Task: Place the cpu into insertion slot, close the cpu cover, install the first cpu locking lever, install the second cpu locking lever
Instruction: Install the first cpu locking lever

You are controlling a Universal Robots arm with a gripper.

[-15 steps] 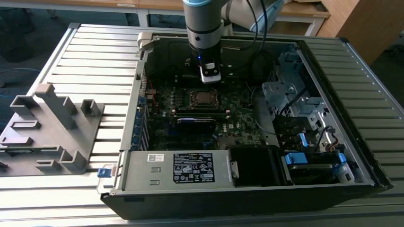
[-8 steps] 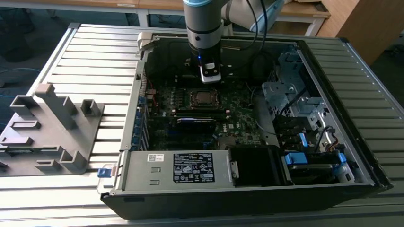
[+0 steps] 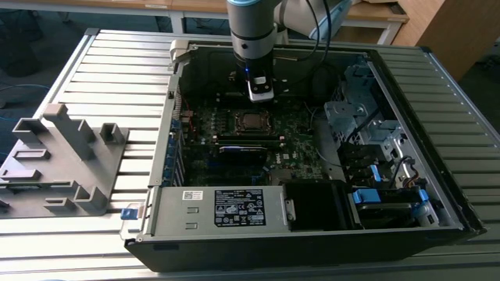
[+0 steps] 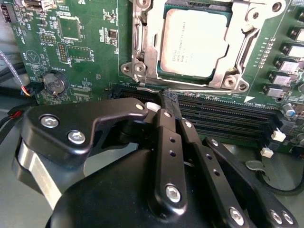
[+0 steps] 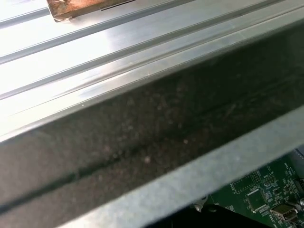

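Black end effector [image 4: 170,102] fingers are pressed together at centre frame in the second wrist view, tips on a thin wire locking lever [image 4: 199,90] just below the insertion slot [image 4: 142,52]. Cpu [image 4: 194,42] sits seated at top, framed by the silvery cpu cover [image 4: 237,66].

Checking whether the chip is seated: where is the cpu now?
In the second wrist view the cpu lies in the insertion slot, framed by the cpu cover, just beyond the pincer.
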